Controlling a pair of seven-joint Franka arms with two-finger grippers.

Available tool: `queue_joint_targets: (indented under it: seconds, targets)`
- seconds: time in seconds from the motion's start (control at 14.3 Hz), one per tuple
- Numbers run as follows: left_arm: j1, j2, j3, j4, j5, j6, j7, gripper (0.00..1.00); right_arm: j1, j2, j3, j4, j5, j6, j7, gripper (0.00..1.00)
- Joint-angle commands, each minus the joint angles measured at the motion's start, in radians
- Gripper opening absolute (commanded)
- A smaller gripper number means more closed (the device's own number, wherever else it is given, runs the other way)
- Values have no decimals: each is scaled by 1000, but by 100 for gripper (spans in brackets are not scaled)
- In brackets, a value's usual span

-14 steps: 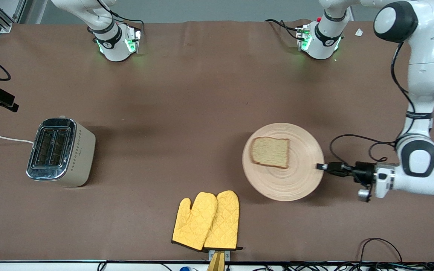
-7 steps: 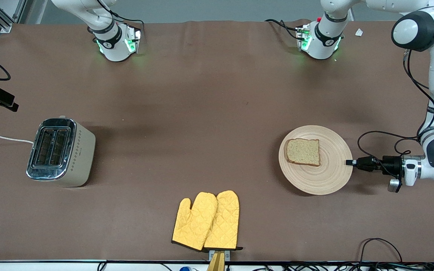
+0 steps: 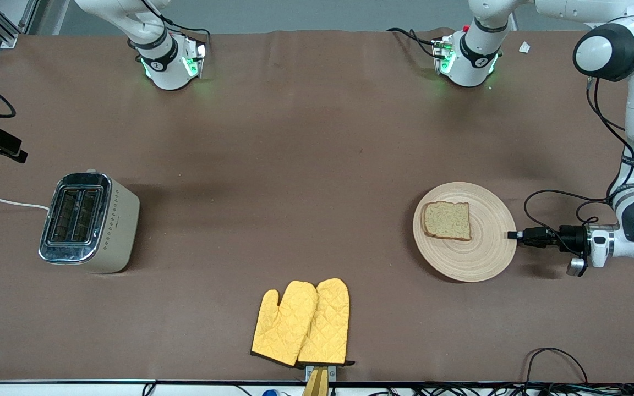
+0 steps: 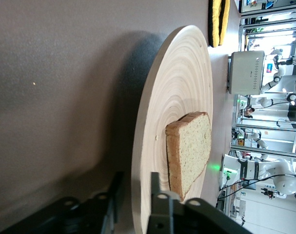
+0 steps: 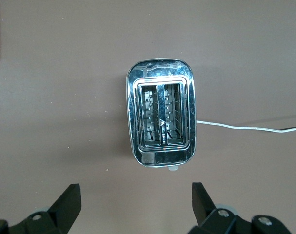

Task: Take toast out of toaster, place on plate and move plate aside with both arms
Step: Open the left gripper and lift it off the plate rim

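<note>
One toast (image 3: 448, 220) on plate (image 3: 482, 258); left gripper (image 3: 511, 235) is letting go of its rim, right gripper (image 5: 135, 202) spread wide above toaster (image 5: 161, 119)

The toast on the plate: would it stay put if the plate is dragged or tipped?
The toast lies flat and loose on the plate, so it would probably ride a slow drag. It looks light and stiff; the plate's low rim, being released by the left gripper, likely wouldn't stop it sliding if tipped.

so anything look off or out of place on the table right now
Nothing stands out. The squarish speckled toast slice lies flat on the round pale-wood plate, off-centre toward the right arm's end. The left gripper is letting go of the plate's rim. The right gripper hangs open over the upright, empty chrome toaster.
</note>
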Motion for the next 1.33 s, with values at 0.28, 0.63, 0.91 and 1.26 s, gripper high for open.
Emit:
queue_joint_targets:
  seconds: [0.28, 0.63, 0.91, 1.26]
  targets:
    - [-144, -172, 9, 120, 266, 19, -14, 100, -1, -4, 6, 2, -5, -6, 5, 100]
    - [-395, -434, 9, 119, 549, 59, -328, 100, 1, -4, 6, 2, -3, -7, 7, 100]
    - [-538, -583, 11, 114, 676, 13, -705, 100, 8, -4, 7, 3, -3, -6, 10, 100]
    - [-559, -797, -12, 70, 707, -94, -956, 100, 22, -4, 7, 3, -3, -2, 13, 100]
